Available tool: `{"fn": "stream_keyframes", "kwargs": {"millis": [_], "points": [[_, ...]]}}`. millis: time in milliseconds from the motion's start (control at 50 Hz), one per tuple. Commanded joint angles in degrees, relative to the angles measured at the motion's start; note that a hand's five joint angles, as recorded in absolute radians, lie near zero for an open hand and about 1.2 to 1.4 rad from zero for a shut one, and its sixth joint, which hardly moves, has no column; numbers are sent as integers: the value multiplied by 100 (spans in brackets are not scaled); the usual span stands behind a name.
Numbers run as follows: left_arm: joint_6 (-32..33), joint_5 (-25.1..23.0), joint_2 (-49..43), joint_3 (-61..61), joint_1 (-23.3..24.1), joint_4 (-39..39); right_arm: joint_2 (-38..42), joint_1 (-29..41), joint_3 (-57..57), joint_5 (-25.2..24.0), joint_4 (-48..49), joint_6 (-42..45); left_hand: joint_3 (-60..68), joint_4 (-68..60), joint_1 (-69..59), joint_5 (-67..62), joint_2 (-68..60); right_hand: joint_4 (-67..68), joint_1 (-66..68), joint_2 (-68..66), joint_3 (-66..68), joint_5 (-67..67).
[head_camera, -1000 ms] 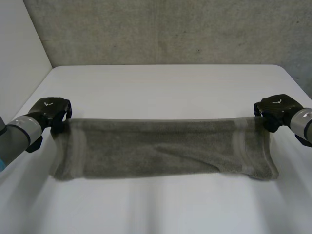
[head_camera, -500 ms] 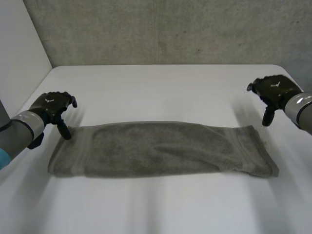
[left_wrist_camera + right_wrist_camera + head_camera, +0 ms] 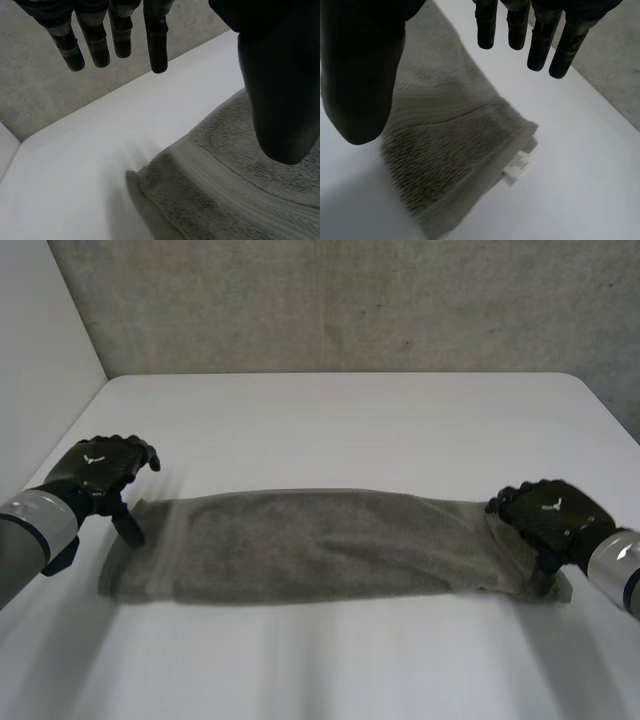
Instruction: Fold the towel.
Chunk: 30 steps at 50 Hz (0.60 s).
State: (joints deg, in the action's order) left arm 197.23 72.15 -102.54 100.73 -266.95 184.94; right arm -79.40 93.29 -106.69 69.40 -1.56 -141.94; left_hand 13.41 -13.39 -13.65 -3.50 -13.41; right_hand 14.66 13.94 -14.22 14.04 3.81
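A grey-green towel lies folded into a long strip across the white table. My left hand hovers at the strip's left end, fingers straight and apart from the thumb, holding nothing; in its wrist view the towel's banded far corner lies under the thumb. My right hand hangs over the strip's right end, fingers straight and spread. Below that palm lies the towel's layered end with a small white label at its edge.
A grey concrete wall stands behind the table. The table's left edge meets a pale side wall. Bare tabletop spreads in front of and behind the towel.
Both hands let go of the towel's far corners and the strip dropped flat. Then my right hand came down toward me over the right end; my left hand stayed near the left end.
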Motion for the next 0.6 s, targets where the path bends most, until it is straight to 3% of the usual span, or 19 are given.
{"fn": "stream_keyframes", "kwargs": {"millis": [20, 100, 160, 180, 200, 320, 460, 600], "points": [[-1, 1, -30, 78, 143, 103, 564, 14, -343, 65, 595, 44, -17, 14, 40, 26, 17, 365, 438, -409, 428, 450], [-1, 1, -38, 148, 143, 130, 724, -3, -326, 83, 648, 70, -17, 14, 40, 26, 17, 1460, 1532, -1504, 1522, 1545], [-1, 1, -38, 157, 143, 138, 759, -126, -264, 187, 1007, 105, -33, 31, 57, 42, 34, 5247, 5319, -5291, 5309, 5332], [-1, 1, -38, 157, 143, 138, 759, -126, -264, 188, 1008, 106, -33, 31, 57, 42, 34, 5261, 5333, -5305, 5323, 5346], [-1, 1, -38, 157, 143, 130, 733, -248, -247, 292, 1139, 149, -17, 14, 41, 26, 17, 6521, 6593, -6565, 6583, 6606], [-1, 1, -38, 157, 134, 130, 697, -854, -80, 741, 1334, 754, -33, 31, 57, 42, 34, 6534, 6606, -6578, 6596, 6619], [-1, 1, -30, 148, 108, 130, 636, -1479, 349, 882, 1334, 1379, -33, 31, 57, 42, 34, 6534, 6606, -6578, 6596, 6619], [-1, 1, -12, 157, 108, 130, 337, -1164, 834, 1093, 1298, 1292, -33, 31, 57, 42, 34, 6534, 6606, -6578, 6596, 6619]]}}
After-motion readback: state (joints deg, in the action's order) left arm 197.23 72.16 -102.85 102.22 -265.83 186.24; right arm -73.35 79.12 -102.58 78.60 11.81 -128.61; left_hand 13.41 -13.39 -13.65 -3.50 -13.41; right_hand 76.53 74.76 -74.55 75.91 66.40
